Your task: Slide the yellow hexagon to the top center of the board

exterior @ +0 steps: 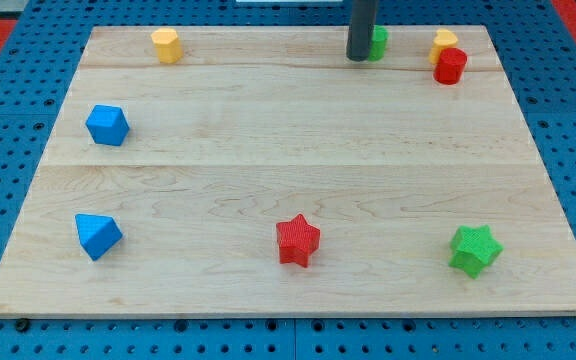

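Note:
A yellow block, probably the hexagon, sits near the view's top left of the wooden board. My tip is at the top centre, far to the right of that block. It stands in front of a green block and hides the left part of it. Whether the tip touches the green block cannot be told.
A second yellow block and a red block sit together at the top right. A blue block is at the left. Another blue block, a red star and a green star lie along the bottom.

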Available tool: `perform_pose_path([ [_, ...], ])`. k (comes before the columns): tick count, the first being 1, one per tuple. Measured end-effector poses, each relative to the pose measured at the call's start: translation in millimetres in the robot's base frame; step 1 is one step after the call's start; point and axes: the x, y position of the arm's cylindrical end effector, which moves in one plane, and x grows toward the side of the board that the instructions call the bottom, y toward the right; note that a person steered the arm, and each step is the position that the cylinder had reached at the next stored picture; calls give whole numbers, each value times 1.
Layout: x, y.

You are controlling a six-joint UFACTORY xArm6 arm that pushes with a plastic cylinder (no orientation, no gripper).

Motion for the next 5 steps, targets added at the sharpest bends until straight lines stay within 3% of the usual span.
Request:
perform_pose_path([
  [1, 42, -62],
  [3, 46, -299],
  [4, 19, -345],
  [5, -5, -331],
])
